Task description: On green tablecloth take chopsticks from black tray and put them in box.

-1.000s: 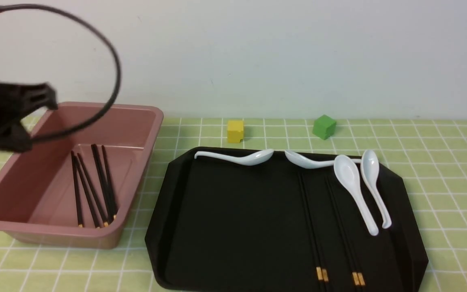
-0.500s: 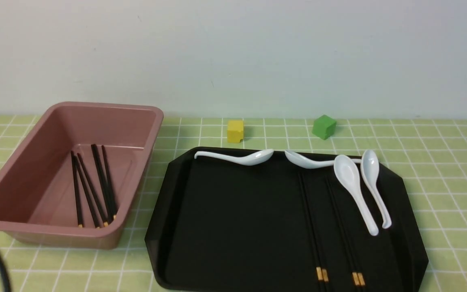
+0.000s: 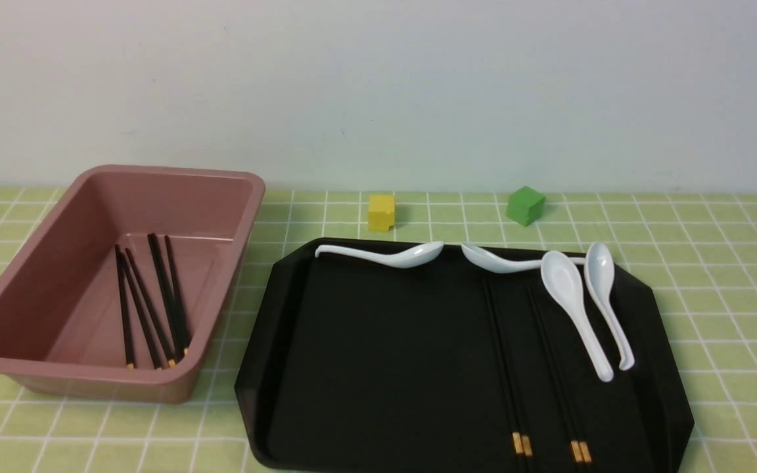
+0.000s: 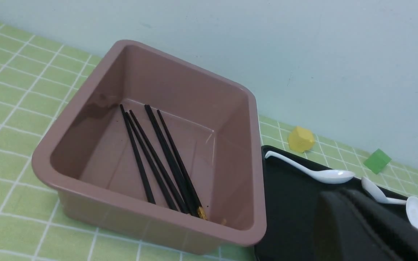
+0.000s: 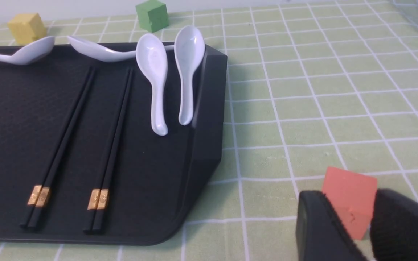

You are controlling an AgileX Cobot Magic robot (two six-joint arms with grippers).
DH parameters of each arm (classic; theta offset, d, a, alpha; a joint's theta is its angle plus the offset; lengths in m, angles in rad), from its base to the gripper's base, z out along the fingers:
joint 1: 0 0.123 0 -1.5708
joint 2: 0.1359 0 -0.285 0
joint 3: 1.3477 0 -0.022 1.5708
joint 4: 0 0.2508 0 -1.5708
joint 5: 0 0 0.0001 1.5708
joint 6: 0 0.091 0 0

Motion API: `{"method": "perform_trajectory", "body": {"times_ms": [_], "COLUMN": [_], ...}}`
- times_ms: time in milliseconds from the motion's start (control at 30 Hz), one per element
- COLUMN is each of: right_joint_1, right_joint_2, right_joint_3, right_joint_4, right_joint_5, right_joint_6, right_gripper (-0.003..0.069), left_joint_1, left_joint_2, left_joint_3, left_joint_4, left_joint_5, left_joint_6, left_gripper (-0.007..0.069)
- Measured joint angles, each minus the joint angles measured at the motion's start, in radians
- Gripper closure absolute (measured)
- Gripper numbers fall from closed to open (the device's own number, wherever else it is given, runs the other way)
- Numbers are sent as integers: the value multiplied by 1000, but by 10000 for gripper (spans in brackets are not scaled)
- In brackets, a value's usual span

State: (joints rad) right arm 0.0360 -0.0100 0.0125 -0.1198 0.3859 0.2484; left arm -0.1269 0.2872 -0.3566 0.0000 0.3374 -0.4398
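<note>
1. Green checked cloth (image 3: 733, 295) covers the tabletop, ahead of both tools.
2. The left tool (image 4: 339, 195) is closed, apparently empty; the right tool (image 5: 354, 206) stands partly open, gripping nothing.
3. Two chopstick pairs (image 5: 113, 145) lie in the tray (image 5: 205, 127) beside the right tool; others lie in the box (image 4: 151, 214) ahead of the left.
4. Best grasp each pair together, squarely, clear of the spoons (image 5: 152, 69).

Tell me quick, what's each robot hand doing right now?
Left hand: closed, with nothing seen in it.
Right hand: open, its fingers apart, a red block showing through the gap.
</note>
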Motion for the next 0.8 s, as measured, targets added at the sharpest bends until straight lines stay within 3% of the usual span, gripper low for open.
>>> {"method": "perform_trajectory", "body": {"times_ms": [500,800], "right_joint_1": [0,0], "right_joint_2": [0,0], "right_joint_3": [0,0], "right_joint_4": [0,0], "right_joint_5": [0,0], "right_joint_6": [0,0], "right_gripper": [419,419], "left_joint_1": [0,0], "left_joint_2": [-83,-291], "left_joint_3": [33,238], "left_joint_4": [0,24], "left_joint_5": [2,8], "left_joint_6": [0,0], "left_gripper": [635,627]}}
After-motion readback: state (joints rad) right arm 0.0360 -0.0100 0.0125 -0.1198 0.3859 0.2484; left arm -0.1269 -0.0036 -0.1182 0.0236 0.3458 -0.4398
